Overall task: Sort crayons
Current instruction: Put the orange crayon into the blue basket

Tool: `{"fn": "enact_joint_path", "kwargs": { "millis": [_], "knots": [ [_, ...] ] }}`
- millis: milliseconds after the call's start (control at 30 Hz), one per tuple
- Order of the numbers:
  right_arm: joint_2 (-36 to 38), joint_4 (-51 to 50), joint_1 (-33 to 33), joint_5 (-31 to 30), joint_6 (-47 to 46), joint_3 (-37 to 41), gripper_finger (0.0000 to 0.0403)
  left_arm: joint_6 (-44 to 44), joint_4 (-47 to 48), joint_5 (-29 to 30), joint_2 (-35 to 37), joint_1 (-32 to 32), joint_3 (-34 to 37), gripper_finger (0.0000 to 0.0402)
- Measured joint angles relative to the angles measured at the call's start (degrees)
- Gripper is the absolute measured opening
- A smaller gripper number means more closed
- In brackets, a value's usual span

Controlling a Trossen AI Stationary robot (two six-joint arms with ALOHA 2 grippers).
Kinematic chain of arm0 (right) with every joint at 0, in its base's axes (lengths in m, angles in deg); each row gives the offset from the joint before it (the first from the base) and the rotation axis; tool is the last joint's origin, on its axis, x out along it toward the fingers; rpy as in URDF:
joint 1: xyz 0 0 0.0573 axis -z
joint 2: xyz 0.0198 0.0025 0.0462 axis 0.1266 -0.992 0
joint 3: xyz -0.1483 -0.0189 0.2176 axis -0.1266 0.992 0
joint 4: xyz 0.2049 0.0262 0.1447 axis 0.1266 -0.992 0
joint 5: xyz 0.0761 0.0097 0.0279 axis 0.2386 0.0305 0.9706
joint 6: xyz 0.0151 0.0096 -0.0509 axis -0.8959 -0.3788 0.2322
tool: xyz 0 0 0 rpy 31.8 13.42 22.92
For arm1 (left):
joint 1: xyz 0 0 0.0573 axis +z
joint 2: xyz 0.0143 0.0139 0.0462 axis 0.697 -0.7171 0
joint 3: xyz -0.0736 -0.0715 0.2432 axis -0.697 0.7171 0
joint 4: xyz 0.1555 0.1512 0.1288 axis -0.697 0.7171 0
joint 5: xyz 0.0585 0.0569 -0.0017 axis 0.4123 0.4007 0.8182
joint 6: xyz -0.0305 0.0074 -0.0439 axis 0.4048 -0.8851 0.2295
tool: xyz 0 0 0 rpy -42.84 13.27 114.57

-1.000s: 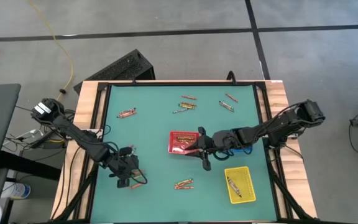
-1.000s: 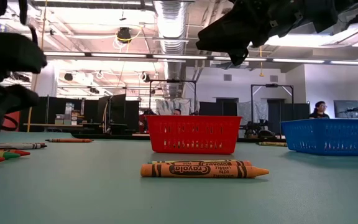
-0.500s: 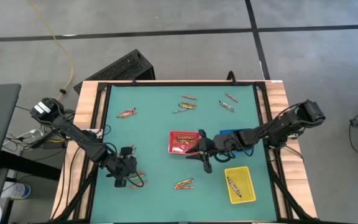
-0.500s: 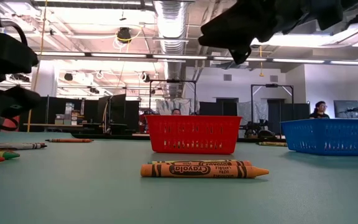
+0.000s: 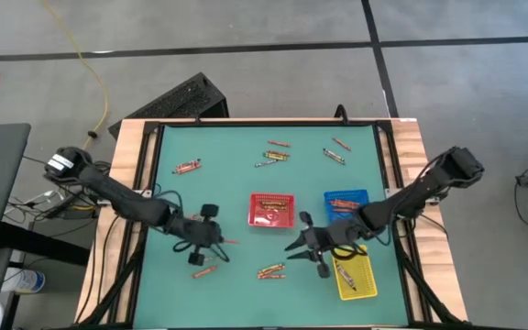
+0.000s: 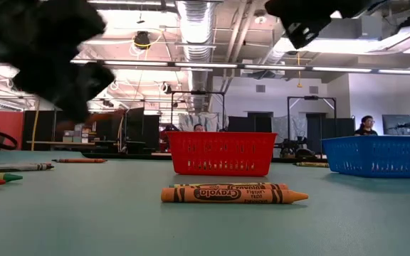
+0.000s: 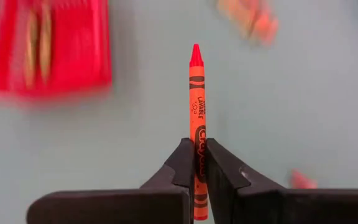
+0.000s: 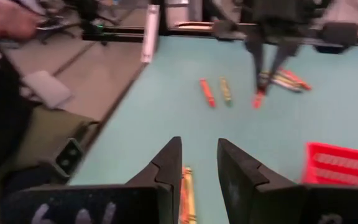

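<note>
An orange-red crayon [image 7: 196, 118] is clamped in the left pincer [image 7: 195, 163]; the right pincer [image 8: 199, 163] is held apart, empty, above the bench [image 5: 227, 183].

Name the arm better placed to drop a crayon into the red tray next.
Left. Its claw is shut on an orange-red crayon, near the red tray. The right claw is open and empty, near the yellow tray.

Smooth matt green table top [image 5: 227, 183] with pale wood edges. Shiny red plastic tray [image 6: 221, 153] with a mesh wall. Paper-wrapped waxy crayon [image 7: 196, 118] between matt black plastic fingers [image 7: 179, 171].
</note>
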Motion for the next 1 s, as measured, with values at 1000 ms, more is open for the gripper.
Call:
{"fn": "enact_joint_path", "kwargs": {
  "millis": [1000],
  "knots": [
    [39.01, -37.63, -15.86, -27.66, 7.10, 2.53, 0.0097, -9.35, -19.39, -31.92, -61.56, 26.33, -66.83, 0.0005]
  ]
}}
